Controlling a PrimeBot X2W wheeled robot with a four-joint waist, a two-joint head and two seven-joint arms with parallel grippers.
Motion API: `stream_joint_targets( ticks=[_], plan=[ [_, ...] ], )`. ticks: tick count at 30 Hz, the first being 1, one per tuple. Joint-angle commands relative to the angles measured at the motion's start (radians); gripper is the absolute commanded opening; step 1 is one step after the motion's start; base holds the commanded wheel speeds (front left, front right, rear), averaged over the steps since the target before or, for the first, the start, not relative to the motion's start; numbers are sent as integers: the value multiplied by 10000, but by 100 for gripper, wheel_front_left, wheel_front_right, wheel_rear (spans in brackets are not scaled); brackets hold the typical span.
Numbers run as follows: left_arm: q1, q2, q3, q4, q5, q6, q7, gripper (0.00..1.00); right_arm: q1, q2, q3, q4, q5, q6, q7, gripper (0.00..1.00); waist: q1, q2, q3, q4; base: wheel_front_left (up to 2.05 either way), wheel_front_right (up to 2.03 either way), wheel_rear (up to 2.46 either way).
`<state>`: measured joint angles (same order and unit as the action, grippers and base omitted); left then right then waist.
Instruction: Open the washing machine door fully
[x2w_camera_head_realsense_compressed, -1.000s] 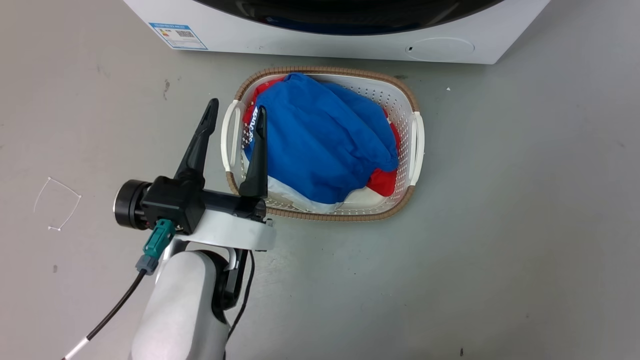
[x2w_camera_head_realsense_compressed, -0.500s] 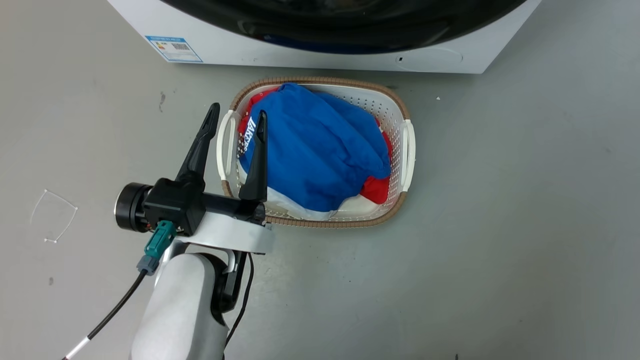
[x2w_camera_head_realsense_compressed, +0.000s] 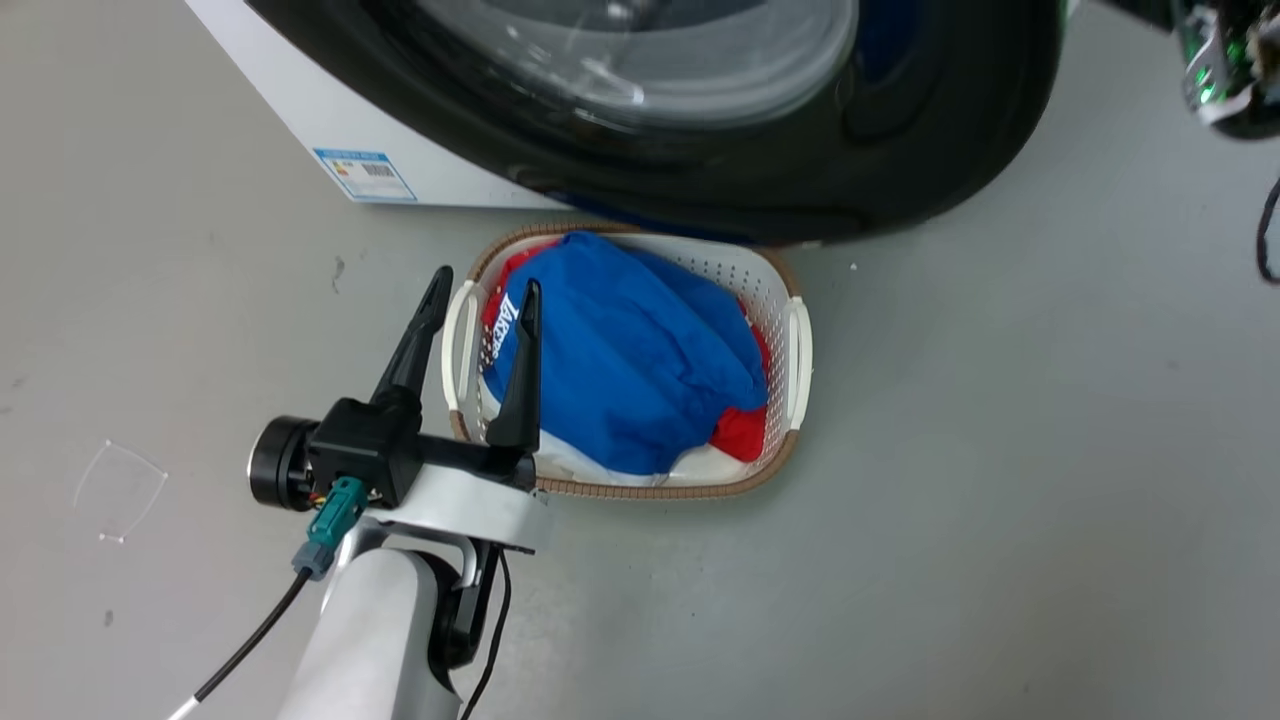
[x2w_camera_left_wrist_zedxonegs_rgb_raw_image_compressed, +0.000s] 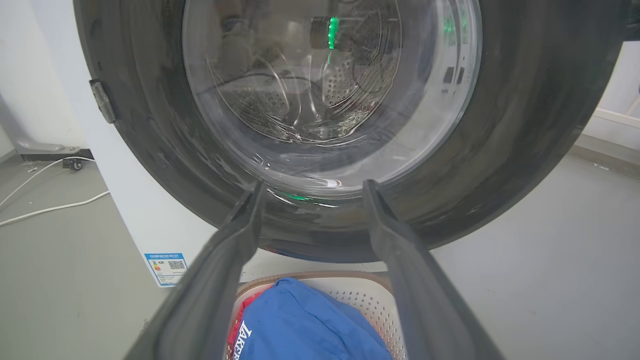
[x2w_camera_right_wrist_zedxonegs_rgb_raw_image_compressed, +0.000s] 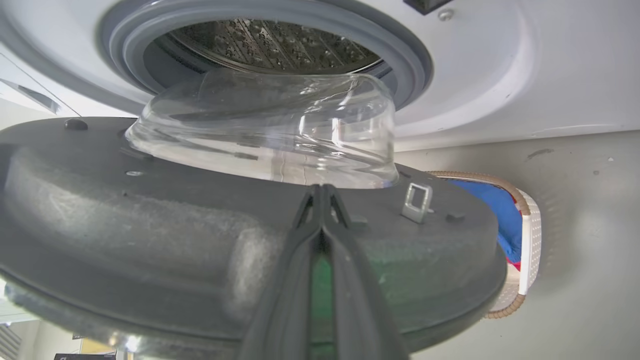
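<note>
The washing machine door (x2w_camera_head_realsense_compressed: 900, 130), round and glossy black with a clear glass bowl, stands swung out from the white washing machine (x2w_camera_head_realsense_compressed: 300, 110) and overhangs the basket's far end. My left gripper (x2w_camera_head_realsense_compressed: 483, 285) is open over the basket's left rim, apart from the door. In the left wrist view the washing machine door (x2w_camera_left_wrist_zedxonegs_rgb_raw_image_compressed: 525, 125) faces my open left gripper (x2w_camera_left_wrist_zedxonegs_rgb_raw_image_compressed: 312, 190), with a gap between them. My right gripper (x2w_camera_right_wrist_zedxonegs_rgb_raw_image_compressed: 322, 192) is shut, its tips against the grey inner face of the washing machine door (x2w_camera_right_wrist_zedxonegs_rgb_raw_image_compressed: 150, 240), beside the metal latch hook (x2w_camera_right_wrist_zedxonegs_rgb_raw_image_compressed: 417, 202). Behind it shows the grey gasket (x2w_camera_right_wrist_zedxonegs_rgb_raw_image_compressed: 400, 55).
A white laundry basket (x2w_camera_head_realsense_compressed: 797, 350) holding blue, red and white clothes (x2w_camera_head_realsense_compressed: 630, 370) sits on the grey floor under the door's lower edge. A blue label sticker (x2w_camera_head_realsense_compressed: 365, 175) marks the machine's lower left. My right arm's wrist (x2w_camera_head_realsense_compressed: 1225, 60) shows at the top right.
The door has swung further out and now covers the machine's lower front and the basket's far rim. The head camera has tilted up. My left gripper stays open by the basket.
</note>
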<state>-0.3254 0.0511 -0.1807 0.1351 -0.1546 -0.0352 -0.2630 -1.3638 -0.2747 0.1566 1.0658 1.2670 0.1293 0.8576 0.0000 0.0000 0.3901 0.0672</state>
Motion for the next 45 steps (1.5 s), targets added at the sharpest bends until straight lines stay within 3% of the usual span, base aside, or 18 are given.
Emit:
stream_joint_targets(
  ticks=[1,20,31,41,45],
  plan=[
    [139,-9,16,23,-56,-14,-25,100,258,138,10,-58,49,25,100,0,0,0,-234,-27,0,0,0],
    [1511,-9,-270,540,-375,-29,-25,100,3581,1195,28,-1472,505,25,1286,0,0,0,-2326,39,0,0,0],
    [2199,-8,-494,773,-441,-123,-25,100,5717,1959,388,-3011,706,25,1784,0,0,0,-3195,205,0,0,0],
    [2362,-8,-522,842,-494,-109,-25,100,6865,2223,559,-3952,968,25,1496,0,0,0,-3390,206,0,0,0],
    [2326,-8,-527,852,-509,-81,-25,100,7065,2236,309,-4489,910,25,538,0,0,0,-3379,156,0,0,0]
  ],
)
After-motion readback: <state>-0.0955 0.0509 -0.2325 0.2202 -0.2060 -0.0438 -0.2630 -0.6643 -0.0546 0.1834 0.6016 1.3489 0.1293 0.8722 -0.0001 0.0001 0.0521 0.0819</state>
